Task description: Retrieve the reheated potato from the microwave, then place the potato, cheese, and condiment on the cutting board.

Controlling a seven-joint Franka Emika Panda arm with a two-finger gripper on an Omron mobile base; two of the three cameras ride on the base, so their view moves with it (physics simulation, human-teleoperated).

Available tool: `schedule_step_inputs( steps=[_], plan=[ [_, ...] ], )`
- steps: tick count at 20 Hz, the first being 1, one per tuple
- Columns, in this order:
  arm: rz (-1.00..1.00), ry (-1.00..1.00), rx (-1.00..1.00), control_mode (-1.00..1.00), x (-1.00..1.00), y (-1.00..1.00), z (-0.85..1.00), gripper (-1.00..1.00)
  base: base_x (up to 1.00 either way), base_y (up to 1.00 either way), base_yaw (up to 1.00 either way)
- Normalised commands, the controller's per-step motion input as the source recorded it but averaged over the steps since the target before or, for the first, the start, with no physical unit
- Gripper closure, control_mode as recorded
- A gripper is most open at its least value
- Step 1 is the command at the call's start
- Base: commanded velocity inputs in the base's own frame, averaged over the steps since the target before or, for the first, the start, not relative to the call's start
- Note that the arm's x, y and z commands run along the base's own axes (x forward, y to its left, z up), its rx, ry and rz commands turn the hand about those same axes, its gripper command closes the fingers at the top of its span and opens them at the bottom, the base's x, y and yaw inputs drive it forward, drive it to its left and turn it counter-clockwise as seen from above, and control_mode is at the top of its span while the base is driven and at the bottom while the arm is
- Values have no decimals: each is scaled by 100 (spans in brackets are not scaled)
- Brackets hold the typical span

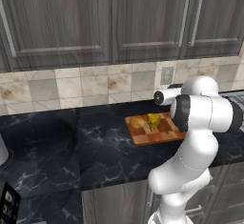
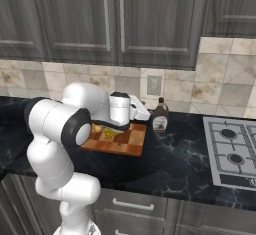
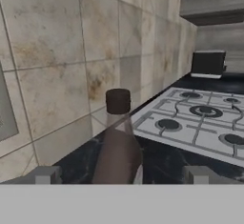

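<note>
The condiment (image 2: 160, 116) is a slim brown bottle with a dark cap, standing on the black counter right of the cutting board (image 2: 131, 146). My gripper (image 2: 149, 115) reaches toward it from the left. In the hand view the condiment (image 3: 118, 142) stands upright between my gripper (image 3: 123, 174) fingertips (image 3: 47, 174), which are spread wide on either side; the gripper is open. On the checkered cutting board (image 1: 162, 135) lie the golden-brown potato (image 1: 137, 122) and the yellow cheese (image 1: 153, 120) wedge, side by side. The microwave is out of view.
A gas stove (image 2: 232, 151) sits on the counter right of the bottle, and a black box (image 3: 208, 63) stands beyond the stove (image 3: 200, 118). The tiled wall with an outlet (image 2: 154, 85) is close behind. Grey cabinets (image 2: 115, 19) hang above.
</note>
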Motion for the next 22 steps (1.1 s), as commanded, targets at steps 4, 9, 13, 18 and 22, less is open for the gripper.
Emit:
schedule_step_inputs(
  steps=[4,9,13,18,22],
  plan=[
    [0,0,0,-100,11,-5,-18,-100,0,0,0],
    [0,0,0,-100,7,-12,-11,-100,0,0,0],
    [0,0,0,-100,0,-12,-2,-100,0,0,0],
    [0,0,0,-100,4,-12,-14,-100,0,0,0],
    [0,0,0,-100,10,-7,-21,-100,0,0,0]
  ],
)
